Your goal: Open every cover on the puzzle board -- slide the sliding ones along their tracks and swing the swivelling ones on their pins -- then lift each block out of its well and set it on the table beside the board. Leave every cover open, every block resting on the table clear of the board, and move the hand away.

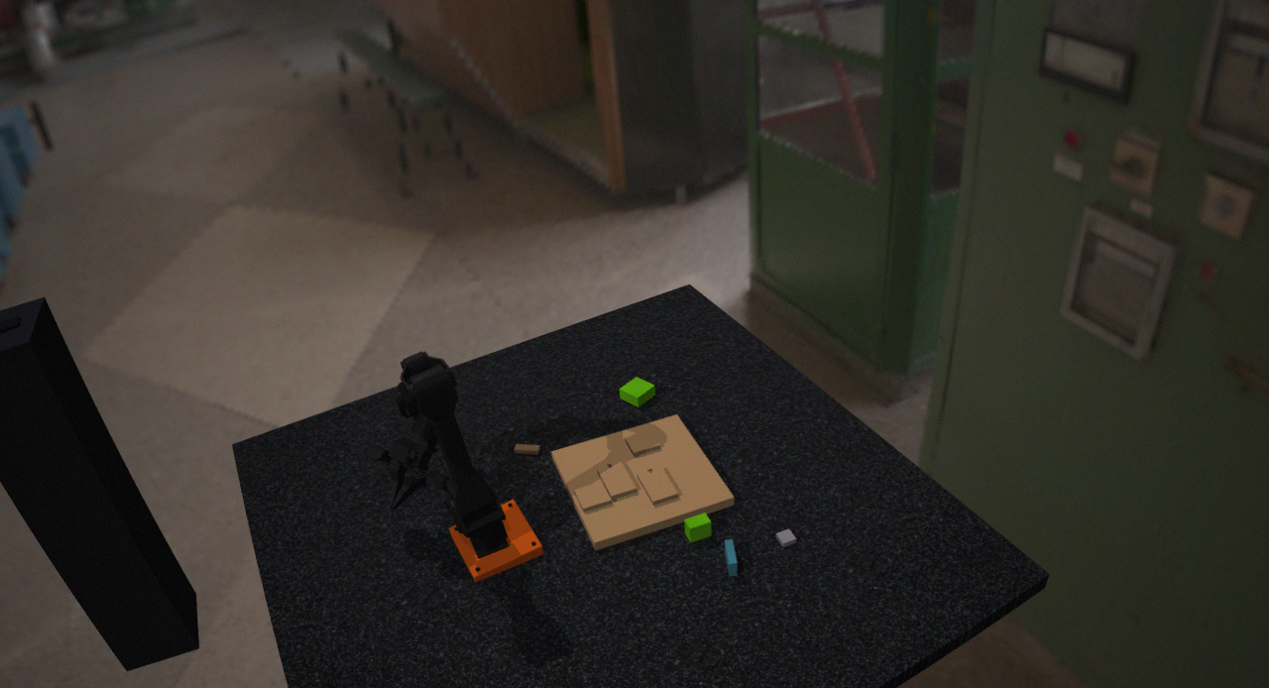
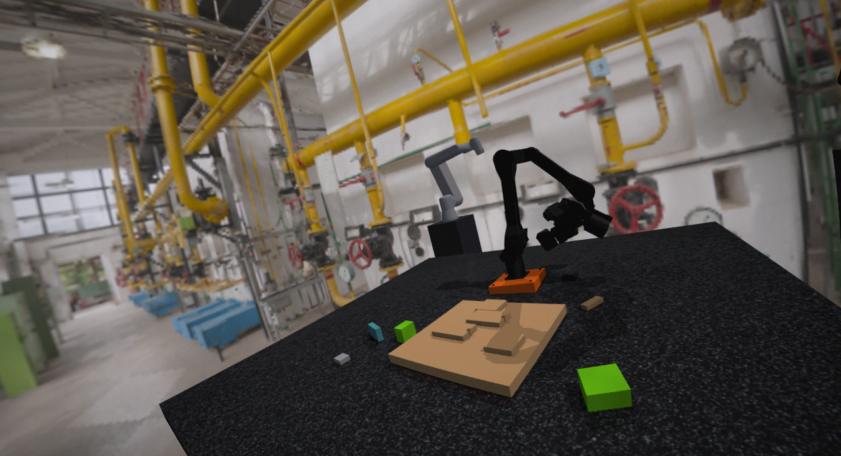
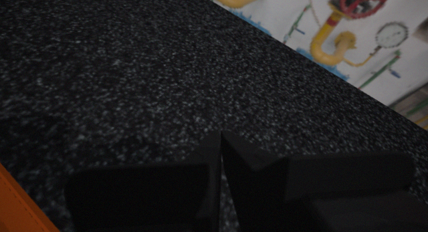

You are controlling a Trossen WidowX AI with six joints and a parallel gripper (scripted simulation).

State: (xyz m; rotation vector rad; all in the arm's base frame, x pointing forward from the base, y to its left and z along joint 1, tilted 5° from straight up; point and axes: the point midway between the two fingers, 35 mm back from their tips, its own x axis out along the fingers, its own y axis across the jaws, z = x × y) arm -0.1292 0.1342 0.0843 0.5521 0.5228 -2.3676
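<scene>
We note the gripper point(image 3: 221, 138) pressed together on nothing, above bare table point(image 3: 134, 75) (near its orange base point(image 1: 497, 546)). Puzzle board point(image 1: 640, 480) sits well apart; its covers' positions seem unclear.

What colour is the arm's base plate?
Orange base plate, clearest in the top view.

Board and scattered blocks, centre frame

Tan puzzle board point(image 2: 481, 347) lies mid-frame (covers raised on top); large green block point(image 2: 604, 386) sits lower right.
</scene>
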